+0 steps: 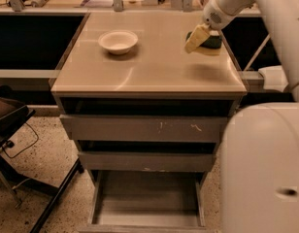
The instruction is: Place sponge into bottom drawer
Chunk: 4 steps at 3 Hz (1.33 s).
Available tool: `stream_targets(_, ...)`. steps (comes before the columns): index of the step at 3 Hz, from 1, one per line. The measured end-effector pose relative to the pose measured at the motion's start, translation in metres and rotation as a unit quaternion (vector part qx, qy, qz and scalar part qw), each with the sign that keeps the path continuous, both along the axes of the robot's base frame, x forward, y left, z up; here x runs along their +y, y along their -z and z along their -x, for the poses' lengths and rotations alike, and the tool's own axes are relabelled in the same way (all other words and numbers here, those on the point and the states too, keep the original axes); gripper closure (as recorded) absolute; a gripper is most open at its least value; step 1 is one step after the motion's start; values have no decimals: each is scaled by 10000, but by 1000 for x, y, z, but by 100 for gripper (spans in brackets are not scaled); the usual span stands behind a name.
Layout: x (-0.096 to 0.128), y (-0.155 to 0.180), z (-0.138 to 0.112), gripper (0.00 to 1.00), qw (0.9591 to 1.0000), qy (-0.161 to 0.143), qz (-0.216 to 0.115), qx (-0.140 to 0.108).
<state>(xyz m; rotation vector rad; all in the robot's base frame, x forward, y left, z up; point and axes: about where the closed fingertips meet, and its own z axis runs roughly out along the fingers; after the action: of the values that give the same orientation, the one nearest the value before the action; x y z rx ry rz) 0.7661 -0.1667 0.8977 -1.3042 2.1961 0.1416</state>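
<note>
The sponge (211, 42), yellow with a dark green top, hangs a little above the back right corner of the tabletop (149, 69) and casts a shadow on it. My gripper (202, 37) comes down from the upper right and is shut on the sponge; one pale finger (195, 38) covers its left end. The bottom drawer (147, 198) is pulled open at floor level, showing a plain grey inside. It lies well below and in front of the gripper.
A round white bowl (118, 41) stands at the back left of the tabletop. Two upper grey drawers (144, 128) are slightly open. My white body (263, 169) fills the lower right. A dark chair (11, 118) and its legs stand at the left.
</note>
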Motion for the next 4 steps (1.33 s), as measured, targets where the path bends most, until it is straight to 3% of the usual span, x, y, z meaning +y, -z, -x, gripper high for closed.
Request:
stream_targets(1, -69, -67, 33, 100, 9893, 1246, -233, -721)
stream_targets(2, -93, -141, 97, 100, 9669, 2063, -663, -1350)
stream_targets(3, -66, -182, 193, 100, 9600, 2285, -863, -1366)
stream_targets(4, -71, -190, 238, 100, 9576, 2433, -583, -1425)
